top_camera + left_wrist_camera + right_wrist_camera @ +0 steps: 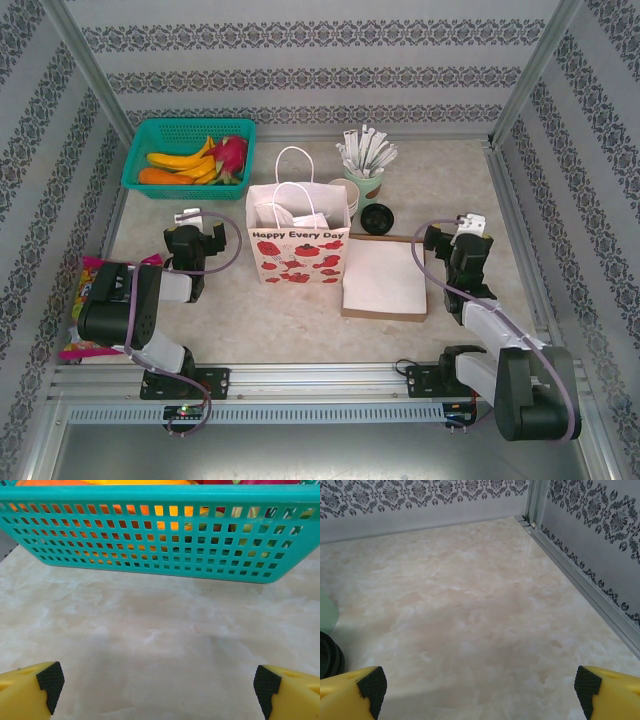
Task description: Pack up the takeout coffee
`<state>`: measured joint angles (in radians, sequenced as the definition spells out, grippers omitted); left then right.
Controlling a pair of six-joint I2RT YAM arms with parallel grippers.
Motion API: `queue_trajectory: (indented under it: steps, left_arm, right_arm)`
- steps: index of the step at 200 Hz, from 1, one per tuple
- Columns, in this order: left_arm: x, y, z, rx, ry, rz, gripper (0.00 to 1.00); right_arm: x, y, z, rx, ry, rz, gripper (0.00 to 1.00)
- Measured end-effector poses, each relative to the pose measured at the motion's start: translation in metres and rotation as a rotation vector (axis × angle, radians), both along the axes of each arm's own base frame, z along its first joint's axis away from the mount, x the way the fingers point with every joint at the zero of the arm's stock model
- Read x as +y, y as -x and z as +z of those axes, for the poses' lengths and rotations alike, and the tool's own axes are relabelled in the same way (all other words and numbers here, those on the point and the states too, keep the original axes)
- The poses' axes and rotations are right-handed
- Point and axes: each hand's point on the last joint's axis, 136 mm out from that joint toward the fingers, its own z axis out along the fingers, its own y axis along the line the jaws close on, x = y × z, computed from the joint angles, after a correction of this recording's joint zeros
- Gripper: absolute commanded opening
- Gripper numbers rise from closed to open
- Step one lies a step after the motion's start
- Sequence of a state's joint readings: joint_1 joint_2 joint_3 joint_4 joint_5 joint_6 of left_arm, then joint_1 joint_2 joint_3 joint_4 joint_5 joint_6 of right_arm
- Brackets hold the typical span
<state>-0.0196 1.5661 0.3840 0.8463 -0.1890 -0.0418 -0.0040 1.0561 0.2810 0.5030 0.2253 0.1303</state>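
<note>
The paper bag (297,245) stands open in the middle of the table (270,322). It has red pictures on its front and something white inside, but I cannot tell what that is. There is a small stack of loose black lids. It sits outside the bag, just to the right of it and a bit further back. Right behind the lids is a green cup (366,183) full of white sticks, and next to that is a stack of cups (346,196) with no lids. A blue-green basket (185,190) at the back left holds yellow bananas (180,160), something orange and a pink fruit (230,155). A shallow brown box, flat and white inside (383,275), lies to the right of the bag. The left gripper (160,687) has its fingers wide apart and holds nothing. It faces the basket. The right gripper (480,687) is wide apart and empty too, with the lids off to its left.
</note>
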Motion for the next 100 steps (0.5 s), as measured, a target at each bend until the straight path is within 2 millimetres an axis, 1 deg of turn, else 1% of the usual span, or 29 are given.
queue_trajectory:
  steps: [25,61,85,100]
  left_arm:
    - [0.000,0.000,0.000,0.000,0.000,0.000,1.00]
    - [0.000,0.000,0.000,0.000,0.000,0.000,1.00]
    - [0.000,0.000,0.000,0.000,0.000,0.000,1.00]
    - [0.000,0.000,0.000,0.000,0.000,0.000,1.00]
  right_arm:
    - [0.004,-0.004,-0.011,0.013,-0.004,0.024,0.98]
    - [0.017,-0.021,-0.035,0.050,0.017,0.090,0.98]
    - [0.029,-0.031,-0.040,0.019,0.053,0.133,0.98]
    - [0.039,-0.031,-0.045,-0.012,0.081,0.166,0.98]
